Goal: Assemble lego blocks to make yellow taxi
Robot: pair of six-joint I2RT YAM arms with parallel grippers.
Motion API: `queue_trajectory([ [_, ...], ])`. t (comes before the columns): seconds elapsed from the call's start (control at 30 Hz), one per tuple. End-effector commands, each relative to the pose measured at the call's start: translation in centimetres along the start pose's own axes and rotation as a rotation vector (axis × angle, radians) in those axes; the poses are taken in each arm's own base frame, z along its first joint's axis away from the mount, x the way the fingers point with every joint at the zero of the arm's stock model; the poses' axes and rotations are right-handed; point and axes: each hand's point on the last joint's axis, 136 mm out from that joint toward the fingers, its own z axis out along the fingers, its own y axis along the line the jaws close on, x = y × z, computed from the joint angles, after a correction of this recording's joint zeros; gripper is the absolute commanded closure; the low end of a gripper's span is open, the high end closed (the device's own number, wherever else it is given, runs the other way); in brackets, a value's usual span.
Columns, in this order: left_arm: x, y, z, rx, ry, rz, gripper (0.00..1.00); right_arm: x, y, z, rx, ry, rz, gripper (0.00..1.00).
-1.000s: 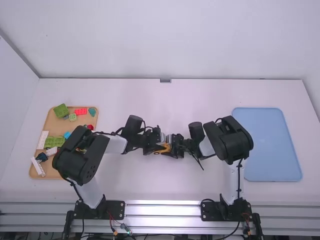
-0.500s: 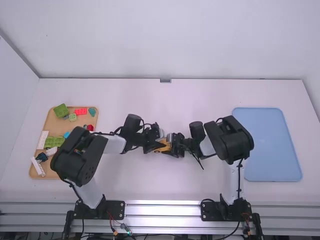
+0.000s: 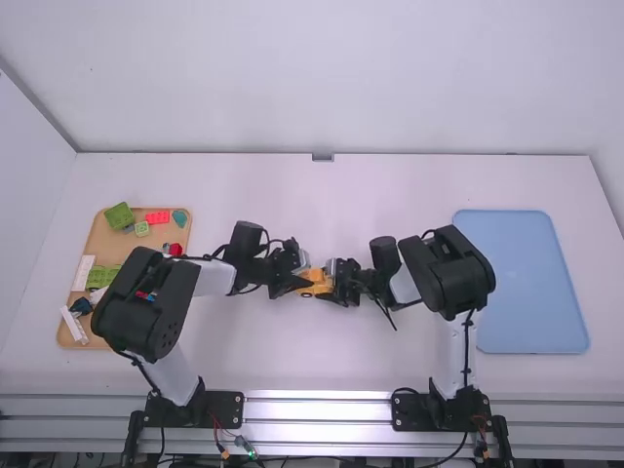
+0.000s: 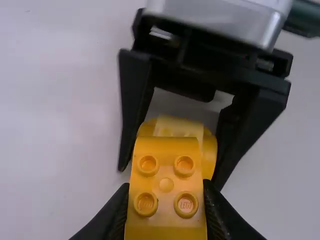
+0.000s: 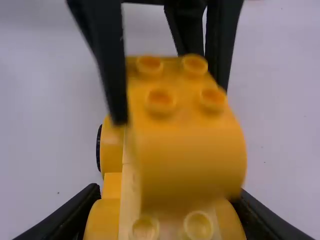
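Four round studs on smooth yellow block [image 4: 165,212]; my left gripper [image 3: 306,279] has fingers clamped on it, my right gripper [image 3: 333,283] fingers clamped on rounded taxi body [image 5: 111,187].

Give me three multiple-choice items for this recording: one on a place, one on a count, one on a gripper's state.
1. Where on the table is the blue tray?
A) Left side
B) Far middle
C) Right side

2. How many studs top the yellow block at the left gripper?
A) Two
B) Four
C) Six

3. How is that gripper?
A) Shut on the block
B) Open, holding nothing
C) Shut on nothing

1 C: the high view shows it there.
2 B: the left wrist view shows two rows of two.
3 A: its fingers flank the block closely.
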Motion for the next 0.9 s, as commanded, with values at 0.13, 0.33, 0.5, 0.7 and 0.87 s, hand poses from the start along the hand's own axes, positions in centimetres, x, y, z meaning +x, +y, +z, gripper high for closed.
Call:
queue_trajectory([
  [0.13,-0.9,-0.8,-0.9,0.083,-0.126,0.085,0.99,2.0,-0.1,0.0,0.031,0.068,0.023,0.54],
  [0.33,-0.7,-1.2,-0.2,0.115,-0.153,0.090,0.99,2.2,0.0,0.0,0.023,0.078,0.039,0.54],
  [0.5,-0.1,-1.1,-0.1,0.102,-0.120,0.078,0.98,2.1,-0.1,0.0,0.025,0.074,0.034,0.54],
  [0.7,-0.1,-1.6,0.7,0.106,-0.094,0.122,0.99,2.1,0.1,0.0,0.022,0.075,0.037,0.54],
  [0.87,0.2,-1.7,1.7,0.090,-0.054,0.142,0.99,2.1,0.1,0.0,0.022,0.076,0.037,0.54],
])
